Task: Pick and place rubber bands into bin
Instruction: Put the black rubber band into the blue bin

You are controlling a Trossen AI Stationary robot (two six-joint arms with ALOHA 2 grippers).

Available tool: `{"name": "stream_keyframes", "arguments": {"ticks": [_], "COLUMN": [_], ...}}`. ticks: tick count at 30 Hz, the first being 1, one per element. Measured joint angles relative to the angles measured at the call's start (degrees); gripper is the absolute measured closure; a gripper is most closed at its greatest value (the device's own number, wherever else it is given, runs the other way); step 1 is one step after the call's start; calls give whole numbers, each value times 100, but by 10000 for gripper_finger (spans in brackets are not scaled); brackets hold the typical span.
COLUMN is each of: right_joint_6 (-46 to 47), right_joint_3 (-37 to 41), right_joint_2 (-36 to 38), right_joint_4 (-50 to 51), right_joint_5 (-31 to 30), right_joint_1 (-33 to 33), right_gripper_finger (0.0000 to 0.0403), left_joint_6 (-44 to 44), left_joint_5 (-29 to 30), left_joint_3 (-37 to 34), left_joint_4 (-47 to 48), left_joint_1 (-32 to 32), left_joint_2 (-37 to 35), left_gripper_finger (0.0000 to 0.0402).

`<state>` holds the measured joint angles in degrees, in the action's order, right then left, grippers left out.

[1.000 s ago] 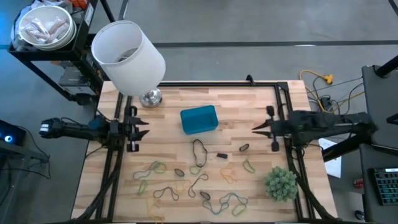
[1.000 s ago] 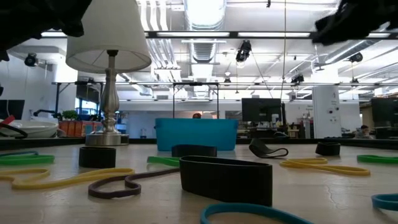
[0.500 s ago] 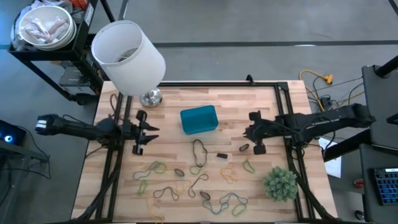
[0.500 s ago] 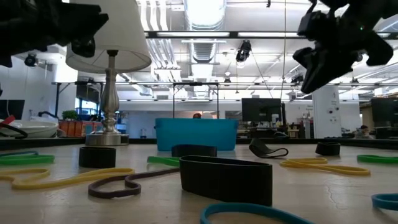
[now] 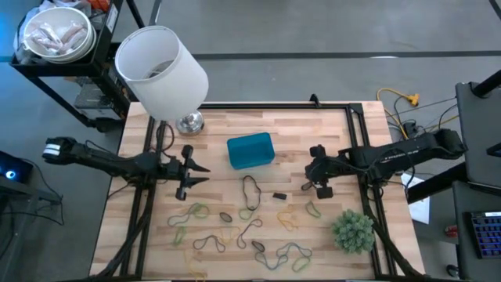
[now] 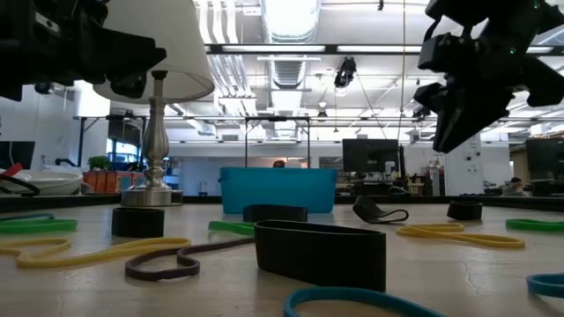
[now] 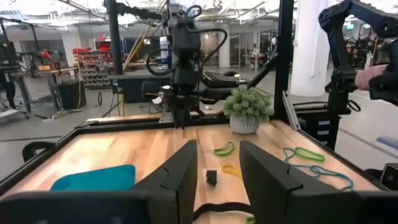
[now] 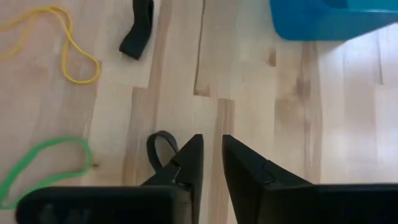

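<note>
The blue bin [image 5: 250, 150] stands on the wooden table, far of centre. Rubber bands lie flat all over the near half: a dark loop [image 5: 250, 190], a small dark one [image 5: 306, 186], green ones [image 5: 313, 209] and yellow ones [image 5: 287, 220]. My left gripper [image 5: 196, 171] hovers open at the bin's left, pointing level toward the table's right. My right gripper [image 5: 313, 177] hovers at the bin's right, tipped down, with a narrow gap between its fingers [image 8: 212, 155]. It is above the small dark band [image 8: 157, 149] and well clear of the table [image 6: 451, 132].
A lamp with a big white shade [image 5: 160, 70] and a metal base [image 5: 189, 123] stands at the far left corner. A bushy green plant ball [image 5: 354, 229] sits at the near right. Black frame rails [image 5: 364, 157] run along the table's sides.
My right gripper has come in from the table's right edge toward the centre, sunk lower and tipped its fingers down. My left gripper has gone toward the table's right, nearer the bin, and a little lower. Nothing on the table has moved.
</note>
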<state>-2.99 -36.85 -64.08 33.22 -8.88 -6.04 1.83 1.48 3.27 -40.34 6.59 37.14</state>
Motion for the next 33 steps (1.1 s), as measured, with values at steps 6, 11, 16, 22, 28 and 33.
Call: {"name": "stream_keyframes", "arguments": {"ticks": [6, 11, 16, 22, 28, 33], "right_joint_6": [182, 286, 445, 618, 691, 756], "right_joint_3": [25, 32, 84, 86, 86, 86], "right_joint_2": [-190, -290, -592, -1206, -1640, -1721], "right_joint_4": [-16, -17, -47, -71, -80, -80], "right_joint_5": [39, 32, -14, -31, -40, -225], "right_joint_1": [-78, -271, -429, -472, -470, -470], "right_gripper_finger": [302, 285, 290, 304, 317, 328], "left_joint_6": [0, 0, 1, 1, 2, 2], "left_joint_5": [2, 2, 2, 2, 4, 4], "left_joint_3": [19, 17, 15, 16, 15, 15], "left_joint_4": [21, 25, 26, 18, 9, 7], "left_joint_1": [2, 2, 2, 2, 2, 2], "left_joint_2": [-12, 29, 164, 256, 267, 261], "left_gripper_finger": [297, 297, 297, 297, 297, 297]}}
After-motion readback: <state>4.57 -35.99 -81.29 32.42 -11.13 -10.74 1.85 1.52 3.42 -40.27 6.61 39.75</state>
